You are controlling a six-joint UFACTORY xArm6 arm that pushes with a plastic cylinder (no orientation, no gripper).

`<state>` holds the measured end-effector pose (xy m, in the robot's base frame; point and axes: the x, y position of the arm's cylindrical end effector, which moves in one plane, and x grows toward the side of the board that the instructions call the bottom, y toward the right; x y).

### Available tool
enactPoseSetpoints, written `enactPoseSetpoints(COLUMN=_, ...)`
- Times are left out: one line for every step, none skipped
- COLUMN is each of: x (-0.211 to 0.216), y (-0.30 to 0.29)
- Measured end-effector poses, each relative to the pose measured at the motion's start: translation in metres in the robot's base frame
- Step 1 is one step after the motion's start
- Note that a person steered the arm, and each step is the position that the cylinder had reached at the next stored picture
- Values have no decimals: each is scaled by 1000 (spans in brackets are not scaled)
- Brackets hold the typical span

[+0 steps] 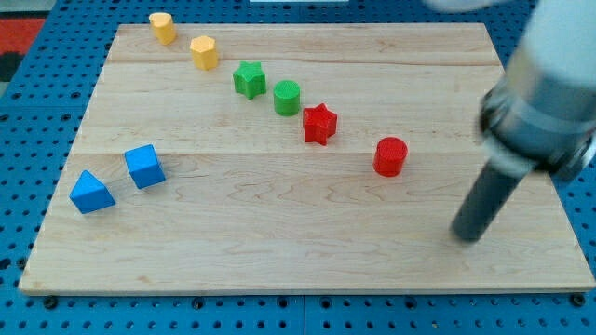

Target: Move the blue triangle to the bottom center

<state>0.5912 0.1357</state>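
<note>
The blue triangle (90, 193) lies near the wooden board's left edge, low in the view. A blue cube (144, 167) sits just to its upper right, close but apart. My tip (468, 235) is at the view's right, low on the board, far from the blue triangle. It touches no block. The nearest block to it is the red cylinder (391, 156), up and to its left.
A diagonal line of blocks runs from the top left toward the middle: two yellow blocks (163, 28) (204, 52), a green star (249, 79), a green cylinder (287, 98), a red star (318, 124). The arm's grey body (545, 102) fills the right side. The board (298, 251) rests on blue pegboard.
</note>
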Motion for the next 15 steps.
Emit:
enactPoseSetpoints(x=28, y=-48)
enactPoseSetpoints(x=27, y=-101)
enactPoseSetpoints(x=21, y=-252)
enactPoseSetpoints(x=-15, y=-363)
enactPoseSetpoints(x=-61, y=-421)
enactPoseSetpoints(x=-96, y=-403)
enactPoseSetpoints(x=-100, y=-293)
enactPoseSetpoints(x=-88, y=-255)
enactPoseSetpoints(x=-88, y=-341)
enactPoseSetpoints(x=-72, y=-363)
enactPoseSetpoints(x=-45, y=-329)
enactPoseSetpoints(x=-71, y=-233)
enactPoseSetpoints(x=-71, y=-147)
enactPoseSetpoints(x=-74, y=-238)
enactPoseSetpoints(x=-64, y=-248)
